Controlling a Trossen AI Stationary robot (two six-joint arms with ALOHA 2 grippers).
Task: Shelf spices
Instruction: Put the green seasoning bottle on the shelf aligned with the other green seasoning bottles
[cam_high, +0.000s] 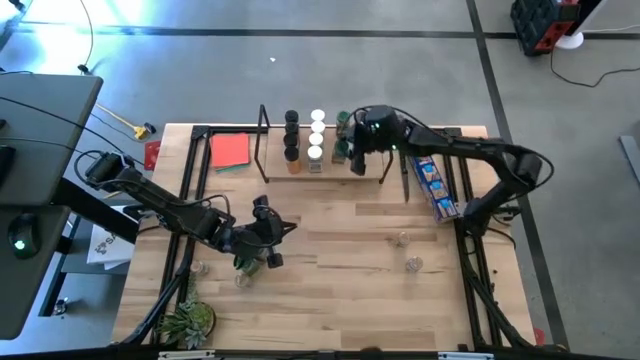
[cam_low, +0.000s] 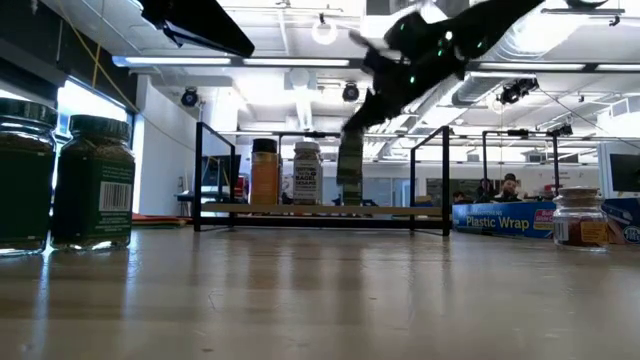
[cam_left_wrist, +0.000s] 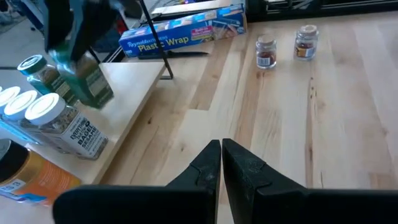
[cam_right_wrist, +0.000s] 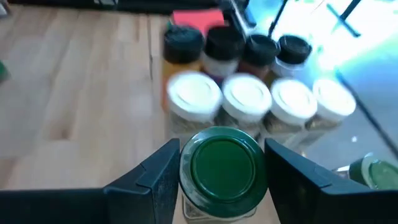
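The shelf (cam_high: 330, 172) is a light-wood board with black loop frames, standing at the table's far side. Black-lidded jars (cam_right_wrist: 236, 43) and white-lidded jars (cam_right_wrist: 249, 96) stand on it in rows. My right gripper (cam_right_wrist: 224, 177) is over the shelf's right part, shut on a green-lidded jar (cam_right_wrist: 224, 165); the same jar (cam_left_wrist: 87, 84) shows tilted in the left wrist view. My left gripper (cam_left_wrist: 221, 163) is shut over the table's near-left area (cam_high: 268, 232). Two small jars (cam_left_wrist: 266, 51) stand on the bare table, and two green-filled jars (cam_low: 95, 180) stand close to the low camera. My right gripper pinches the green-lidded jar just below its lid (cam_right_wrist: 186, 186), one finger (cam_right_wrist: 163, 174) on each side. The fingers come from above, slanting down toward the shelf. The jar (cam_low: 350, 165) hangs tilted close over the shelf board; I cannot tell whether its base touches.
A blue Plastic Wrap packet (cam_high: 435, 185) lies right of the shelf and a flat red square (cam_high: 230, 150) left of it. Loose small jars (cam_high: 413, 264) stand on the near-right table, and others (cam_high: 240, 278) near my left gripper. A small plant (cam_high: 190, 322) sits at the near-left corner.
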